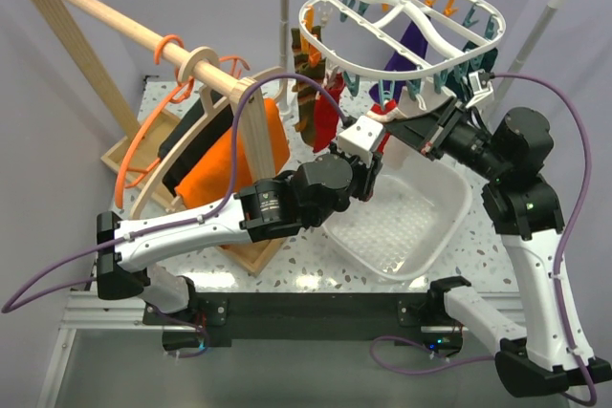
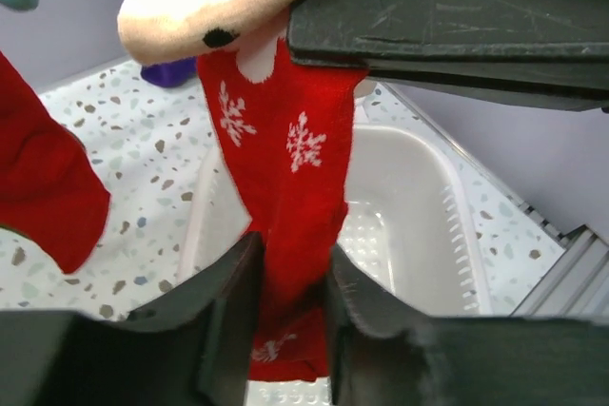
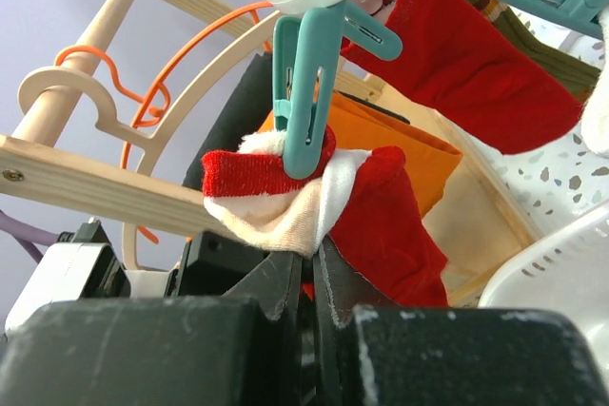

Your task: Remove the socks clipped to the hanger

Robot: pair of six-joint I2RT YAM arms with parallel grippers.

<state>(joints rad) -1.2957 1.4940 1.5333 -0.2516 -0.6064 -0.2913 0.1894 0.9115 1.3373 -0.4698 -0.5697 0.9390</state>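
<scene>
Basin point(image 1: 463, 200): white, centre-right, on tabletop point(image 1: 499, 247).
Left hand point(image 2: 290, 278): closing on red sock point(image 2: 285, 140), arm reaching upward.
Right hand point(image 3: 309, 282): pinching same sock's cuff.

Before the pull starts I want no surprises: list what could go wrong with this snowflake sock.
The teal clip bites the red snowflake sock at its cuff, so a hard tug may stretch it or swing the white hanger on its hook. The left pincer is still closing on this one sock and the right pincer grips it; uneven pulls could slip one hold. The plain red sock hangs close by and might snag.
</scene>
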